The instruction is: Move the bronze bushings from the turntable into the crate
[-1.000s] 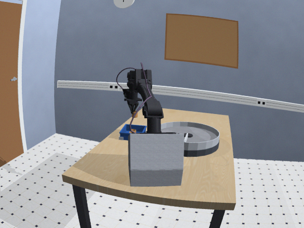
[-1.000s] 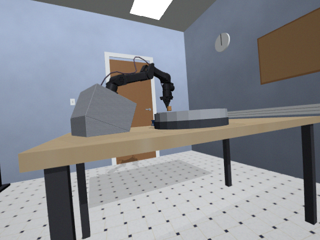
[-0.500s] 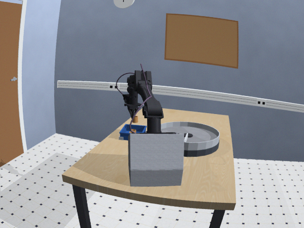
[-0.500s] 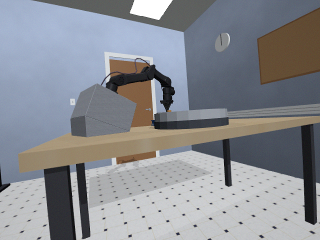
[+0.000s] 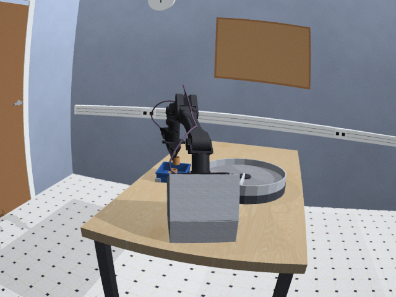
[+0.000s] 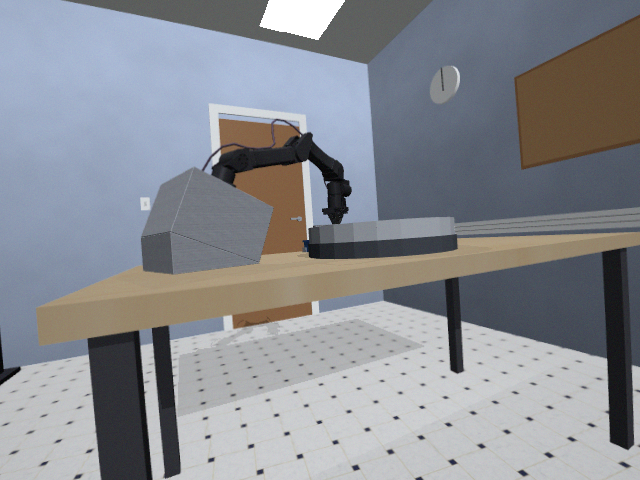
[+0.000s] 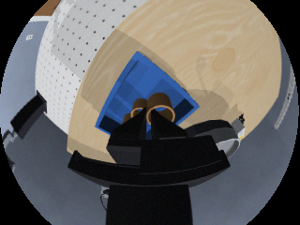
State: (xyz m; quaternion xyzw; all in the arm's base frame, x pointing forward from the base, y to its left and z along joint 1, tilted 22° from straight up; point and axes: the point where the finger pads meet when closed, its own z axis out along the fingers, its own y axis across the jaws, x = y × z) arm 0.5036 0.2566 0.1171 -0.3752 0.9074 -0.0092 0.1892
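Note:
My gripper (image 5: 175, 155) is shut on a bronze bushing (image 5: 176, 159) and holds it upright just above the blue crate (image 5: 172, 171). In the wrist view the held bronze bushing (image 7: 161, 105) sits between the dark fingers (image 7: 152, 120), over the blue crate (image 7: 145, 96). Another bronze bushing (image 5: 174, 169) lies inside the crate; it also shows in the wrist view (image 7: 138, 111). The grey turntable (image 5: 252, 180) stands to the right of the arm base; I see no bushings on its visible part. In the exterior view the gripper (image 6: 335, 217) dips behind the turntable's rim (image 6: 382, 236), and the bushing is hidden.
A large grey block (image 5: 203, 206) stands at the table's front and hides part of the crate and turntable. The arm's base column (image 5: 200, 161) stands between crate and turntable. The table's left edge lies close beyond the crate.

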